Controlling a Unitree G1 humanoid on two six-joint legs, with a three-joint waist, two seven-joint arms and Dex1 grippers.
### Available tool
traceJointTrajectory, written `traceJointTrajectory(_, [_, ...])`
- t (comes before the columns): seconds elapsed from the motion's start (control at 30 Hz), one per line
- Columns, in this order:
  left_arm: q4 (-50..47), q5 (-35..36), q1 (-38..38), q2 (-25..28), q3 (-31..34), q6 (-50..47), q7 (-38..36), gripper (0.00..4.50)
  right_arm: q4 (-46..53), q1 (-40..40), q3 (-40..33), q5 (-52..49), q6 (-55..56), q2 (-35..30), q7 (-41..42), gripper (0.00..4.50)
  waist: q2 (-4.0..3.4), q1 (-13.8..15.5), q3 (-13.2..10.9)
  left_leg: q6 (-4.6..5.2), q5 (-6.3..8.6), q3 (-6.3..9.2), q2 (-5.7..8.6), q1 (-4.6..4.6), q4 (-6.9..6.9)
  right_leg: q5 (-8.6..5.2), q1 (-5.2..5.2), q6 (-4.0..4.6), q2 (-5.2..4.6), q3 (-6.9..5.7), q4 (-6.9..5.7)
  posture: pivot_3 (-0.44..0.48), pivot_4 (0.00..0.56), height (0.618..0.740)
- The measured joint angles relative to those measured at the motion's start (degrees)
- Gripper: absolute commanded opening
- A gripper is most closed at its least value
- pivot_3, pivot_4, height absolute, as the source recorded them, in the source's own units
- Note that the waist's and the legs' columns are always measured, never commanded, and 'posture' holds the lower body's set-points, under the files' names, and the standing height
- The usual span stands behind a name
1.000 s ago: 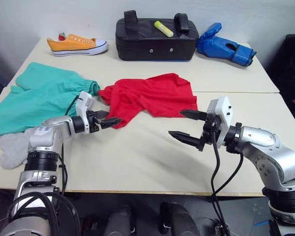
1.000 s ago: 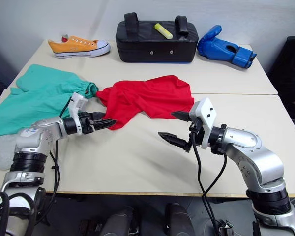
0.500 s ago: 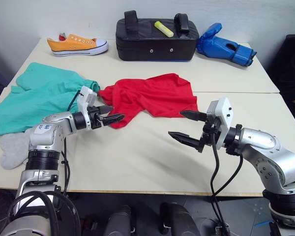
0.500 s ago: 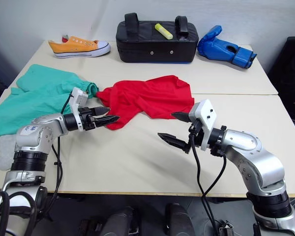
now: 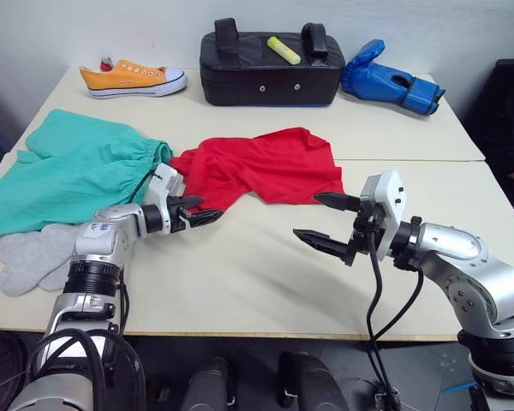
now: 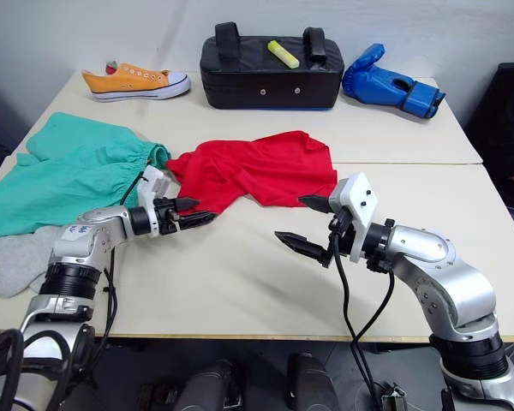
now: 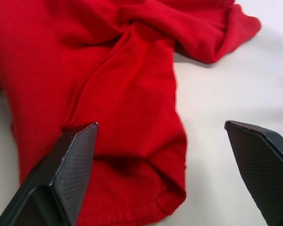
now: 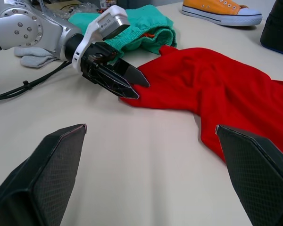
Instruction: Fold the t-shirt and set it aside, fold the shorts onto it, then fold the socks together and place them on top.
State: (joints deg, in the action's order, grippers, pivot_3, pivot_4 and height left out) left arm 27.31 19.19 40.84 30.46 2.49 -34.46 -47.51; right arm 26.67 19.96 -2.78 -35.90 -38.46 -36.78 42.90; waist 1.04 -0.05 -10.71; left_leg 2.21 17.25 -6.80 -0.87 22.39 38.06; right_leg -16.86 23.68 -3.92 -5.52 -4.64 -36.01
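- T-shirt: red, crumpled, mid tabletop; one narrow end trails toward the robot's left side.
- Left claw: fingers spread, low over the tabletop at the tip of that trailing end. In the left wrist view one finger lies against the red cloth and the other stands off over bare surface. Nothing pinched.
- Right claw: fingers spread wide, empty, hanging above bare tabletop just off the near right edge of the t-shirt, apart from the cloth.
- Shorts: teal, spread flat on the left of the tabletop, gathered waistband touching the left edge of the t-shirt.
- Socks: light grey, lying side by side at the near left edge of the tabletop, beside the left arm and just below the shorts.
- Far side of the tabletop: orange sneaker at left, black padded bag in the middle with a yellow marker on top, blue glove at right.
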Motion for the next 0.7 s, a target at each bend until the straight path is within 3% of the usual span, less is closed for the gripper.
traceJointTrajectory(0.37, [4.59,0.02,2.78,2.01,4.27,0.65,0.39,4.50,0.00,-0.18,0.00,0.07,0.01,0.00,-0.28,4.46,0.00,-0.03,0.00,0.00,0.00,0.00,0.00,0.00,0.00,0.00,0.00,0.00,0.00,-0.01,-0.01,0.000,0.150,0.740])
traceJointTrajectory(0.7, [9.50,-1.55,4.24,0.49,3.28,3.65,-0.14,4.50,0.00,-0.12,0.02,0.20,0.01,-0.06,0.07,4.46,0.01,0.05,0.00,0.01,0.01,-0.01,0.01,0.00,0.02,0.01,-0.01,-0.02,0.00,-0.01,-0.01,0.000,0.150,0.740])
